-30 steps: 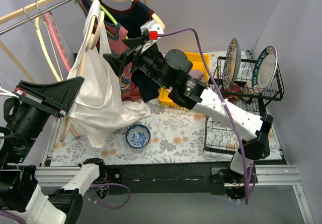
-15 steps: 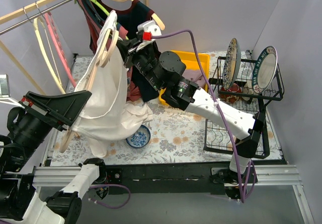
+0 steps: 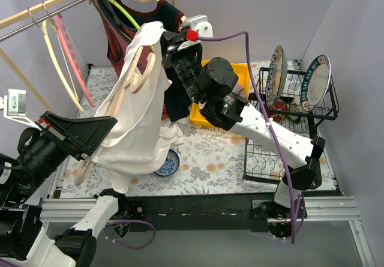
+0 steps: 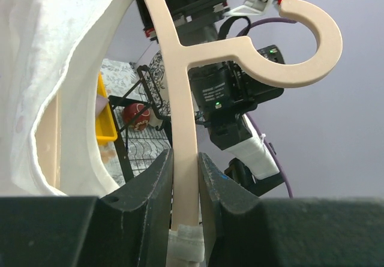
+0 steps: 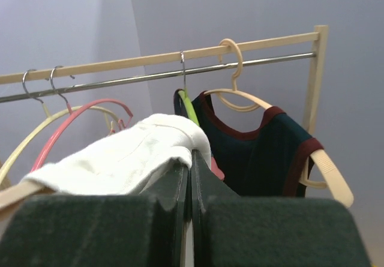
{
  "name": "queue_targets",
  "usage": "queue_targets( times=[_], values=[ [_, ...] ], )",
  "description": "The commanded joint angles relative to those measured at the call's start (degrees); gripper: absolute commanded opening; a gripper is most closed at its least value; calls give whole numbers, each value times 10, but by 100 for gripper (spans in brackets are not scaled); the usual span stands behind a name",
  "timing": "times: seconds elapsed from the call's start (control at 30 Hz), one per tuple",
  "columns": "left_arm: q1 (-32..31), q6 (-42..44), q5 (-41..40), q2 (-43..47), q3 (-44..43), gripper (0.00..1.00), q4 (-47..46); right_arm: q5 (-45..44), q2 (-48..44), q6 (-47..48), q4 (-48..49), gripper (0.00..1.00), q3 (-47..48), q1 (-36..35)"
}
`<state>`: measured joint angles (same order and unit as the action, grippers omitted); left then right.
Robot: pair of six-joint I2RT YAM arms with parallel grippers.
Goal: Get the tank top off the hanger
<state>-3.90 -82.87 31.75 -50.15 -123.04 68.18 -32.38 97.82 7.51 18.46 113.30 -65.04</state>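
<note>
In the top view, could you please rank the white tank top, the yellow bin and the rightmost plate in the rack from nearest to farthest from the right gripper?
From the right gripper:
1. white tank top, its strap pinched by the gripper itself.
2. yellow bin, on the table, further right.
3. rightmost plate, upright in the rack at the far right edge.

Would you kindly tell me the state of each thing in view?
Left hand, shut on hanger arm.
Right hand, shut on tank top strap.
Hanger, off rail, tilted.
Tank top, draped on hanger.
Dark top, hanging on rail.
Plates, upright in rack.
Bowl, upright on table, partly hidden by tank top.
</note>
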Motion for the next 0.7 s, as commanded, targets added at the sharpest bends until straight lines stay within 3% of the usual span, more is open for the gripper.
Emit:
queue_targets(
  times=[0.0, 0.27, 0.5, 0.67],
  values=[
    [-6, 20, 22, -7, -15, 0, 18, -42, -30, 23, 67, 1, 43, 12],
    [-9, 5, 76, -13, -7, 0, -7, -30, 26, 15, -42, 1, 158, 51],
    [-8, -30, 113, 13, 44, 0, -87, 14, 13, -28, -62, 1, 106, 70],
    [-9, -53, 150, 16, 57, 0, -128, 32, 28, -38, -98, 1, 122, 77]
  ],
)
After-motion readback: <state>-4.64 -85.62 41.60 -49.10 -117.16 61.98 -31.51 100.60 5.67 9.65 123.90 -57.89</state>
